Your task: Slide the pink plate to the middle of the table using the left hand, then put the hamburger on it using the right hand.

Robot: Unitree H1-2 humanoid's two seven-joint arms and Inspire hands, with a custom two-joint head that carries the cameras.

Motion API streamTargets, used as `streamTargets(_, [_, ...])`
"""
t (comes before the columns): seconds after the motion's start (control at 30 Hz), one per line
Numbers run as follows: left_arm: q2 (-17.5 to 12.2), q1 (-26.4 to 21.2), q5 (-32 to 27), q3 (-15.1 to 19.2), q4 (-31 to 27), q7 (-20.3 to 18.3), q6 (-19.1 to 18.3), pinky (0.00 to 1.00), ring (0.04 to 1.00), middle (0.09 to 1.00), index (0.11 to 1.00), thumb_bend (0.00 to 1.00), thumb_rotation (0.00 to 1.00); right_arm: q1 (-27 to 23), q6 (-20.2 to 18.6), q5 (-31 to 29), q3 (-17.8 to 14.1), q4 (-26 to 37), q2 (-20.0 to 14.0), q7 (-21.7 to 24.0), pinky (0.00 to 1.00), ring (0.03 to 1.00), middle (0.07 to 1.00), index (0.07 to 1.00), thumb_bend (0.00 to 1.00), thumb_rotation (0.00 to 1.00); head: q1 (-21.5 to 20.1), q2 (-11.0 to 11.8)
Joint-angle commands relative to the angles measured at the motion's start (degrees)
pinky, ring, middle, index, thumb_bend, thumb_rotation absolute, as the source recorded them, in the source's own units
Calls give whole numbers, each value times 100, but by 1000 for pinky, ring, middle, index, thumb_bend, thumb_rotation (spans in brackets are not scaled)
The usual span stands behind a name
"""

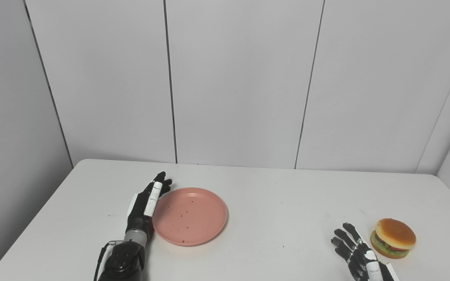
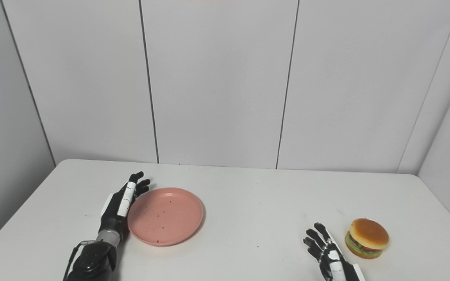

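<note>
The pink plate (image 1: 190,215) lies flat on the white table (image 1: 279,203), left of the middle, with a few dark specks on it. My left hand (image 1: 147,203) stands on edge against the plate's left rim, fingers straight and open, holding nothing. The toy hamburger (image 1: 393,237) sits upright near the table's right front. My right hand (image 1: 356,249) rests low at the front, just left of the hamburger and apart from it, fingers spread open.
Grey wall panels rise behind the table's far edge. The table's right edge runs close past the hamburger. A bare stretch of tabletop (image 2: 256,218) lies between the plate and my right hand.
</note>
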State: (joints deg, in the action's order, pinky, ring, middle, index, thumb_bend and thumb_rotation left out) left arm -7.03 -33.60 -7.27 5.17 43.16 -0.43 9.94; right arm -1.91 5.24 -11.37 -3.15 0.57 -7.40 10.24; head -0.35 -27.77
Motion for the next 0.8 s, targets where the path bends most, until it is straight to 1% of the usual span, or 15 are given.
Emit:
streamTargets(0.0, [99, -228, 83, -84, -88, -50, -88, 763, 875, 846, 868, 912, 925, 162, -88, 10, 122, -130, 212, -48, 910, 875, 892, 926, 846, 1000, -48, -18])
streamTargets(0.03, [124, -239, 74, -90, -87, -51, -105, 786, 883, 851, 871, 907, 926, 161, -92, 31, 125, -122, 225, -65, 901, 870, 888, 922, 845, 1000, -48, -18])
streamTargets(0.23, [238, -275, 54, -122, -131, -58, -253, 835, 885, 851, 868, 908, 926, 166, -147, 121, 181, -20, 321, -149, 895, 867, 885, 918, 857, 1000, -309, -80])
streamTargets(0.37, [230, -276, 120, -200, -135, -109, -265, 842, 884, 849, 866, 908, 931, 181, -189, 185, 228, 62, 392, -222, 900, 872, 885, 918, 854, 999, -532, -109])
streamTargets(0.4, [227, -275, 130, -221, -140, -119, -266, 841, 883, 849, 867, 911, 932, 184, -204, 214, 237, 81, 406, -247, 895, 869, 881, 915, 860, 1000, -532, -109])
streamTargets(0.47, [226, -268, 124, -263, -179, -155, -298, 832, 886, 849, 870, 912, 930, 190, -252, 272, 265, 135, 449, -292, 892, 864, 877, 912, 866, 999, -695, -138])
streamTargets(0.6, [248, -256, 109, -336, -266, -221, -369, 829, 886, 848, 862, 893, 925, 209, -281, 327, 298, 211, 511, -321, 896, 863, 875, 912, 871, 993, -836, -184])
streamTargets(0.77, [286, -269, 115, -433, -340, -268, -466, 850, 891, 852, 870, 886, 933, 231, -352, 361, 336, 320, 562, -364, 901, 866, 877, 918, 873, 993, -949, -244])
